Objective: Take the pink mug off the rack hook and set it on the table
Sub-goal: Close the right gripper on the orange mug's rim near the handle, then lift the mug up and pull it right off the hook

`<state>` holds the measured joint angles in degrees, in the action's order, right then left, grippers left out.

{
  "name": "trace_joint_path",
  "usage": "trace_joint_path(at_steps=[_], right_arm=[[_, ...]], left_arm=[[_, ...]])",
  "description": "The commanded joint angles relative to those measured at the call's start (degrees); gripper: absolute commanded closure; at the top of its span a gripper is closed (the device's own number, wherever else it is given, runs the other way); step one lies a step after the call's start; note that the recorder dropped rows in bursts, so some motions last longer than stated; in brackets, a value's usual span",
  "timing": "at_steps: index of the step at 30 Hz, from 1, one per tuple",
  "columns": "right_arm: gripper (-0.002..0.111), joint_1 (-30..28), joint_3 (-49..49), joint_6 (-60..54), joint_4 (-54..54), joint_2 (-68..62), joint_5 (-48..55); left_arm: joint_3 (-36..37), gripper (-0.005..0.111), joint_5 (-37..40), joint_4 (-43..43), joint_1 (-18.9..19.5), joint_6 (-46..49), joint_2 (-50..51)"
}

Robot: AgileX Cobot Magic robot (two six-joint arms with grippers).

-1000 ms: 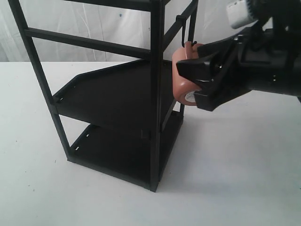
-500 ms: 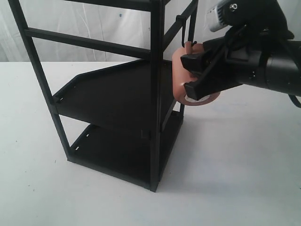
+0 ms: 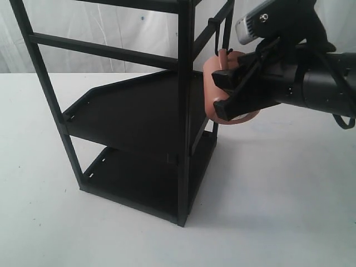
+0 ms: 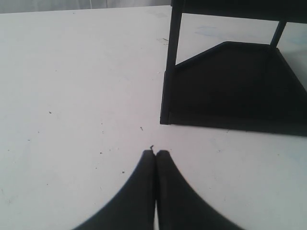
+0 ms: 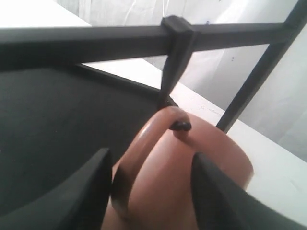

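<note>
Exterior, right jaws: part open around the pink mug's handle, one finger on each side of it, well above the desk (image 3: 278, 200).
Exterior, rack (image 3: 183, 111): stood on the desk, its front post just beside the jaw tips.
Exterior, left jaws: out of sight.
Left wrist, left jaws: pressed together with nothing between them, over bare desk; the rack's bottom shelf lay ahead of the tips, apart from them.
Right wrist, fingers (image 5: 91, 187): flanked the mug's handle, not gripping it.
Right wrist, rack hook (image 5: 181, 126): its knobbed tip sat inside the mug's handle loop, just beyond the jaws, so the mug hung on it.
</note>
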<state>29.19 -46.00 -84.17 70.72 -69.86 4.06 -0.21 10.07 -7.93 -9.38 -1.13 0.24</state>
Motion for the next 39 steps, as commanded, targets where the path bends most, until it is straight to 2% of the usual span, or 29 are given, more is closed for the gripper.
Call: trace_joint_path(at_steps=[1, 16, 19, 25, 26, 32, 39], right_arm=[[0.060, 0.1, -0.2, -0.6, 0.3, -1.2, -0.6], [0.062, 0.1, -4.2, -0.4, 0.8, -5.7, -1.9], [0.072, 0.1, -4.2, 0.4, 0.8, -5.7, -2.1], [0.106, 0.1, -4.2, 0.4, 0.8, -5.7, -2.0], [0.108, 0.1, -4.2, 0.4, 0.8, -5.7, -2.0], [0.108, 0.1, -4.2, 0.4, 1.3, -5.4, -2.1], [0.108, 0.1, -2.7, 0.5, 1.5, -1.5, -7.7]], left_arm=[[0.2, 0.107, -0.2, -0.2, 0.1, -0.1, -0.2], [0.2, 0.107, -0.2, -0.2, 0.1, -0.1, -0.2], [0.2, 0.107, -0.2, -0.2, 0.1, -0.1, -0.2], [0.2, 0.107, -0.2, -0.2, 0.1, -0.1, -0.2], [0.2, 0.107, -0.2, -0.2, 0.1, -0.1, -0.2], [0.2, 0.107, -0.2, -0.2, 0.1, -0.1, -0.2], [0.2, 0.107, -0.2, -0.2, 0.1, -0.1, -0.2]])
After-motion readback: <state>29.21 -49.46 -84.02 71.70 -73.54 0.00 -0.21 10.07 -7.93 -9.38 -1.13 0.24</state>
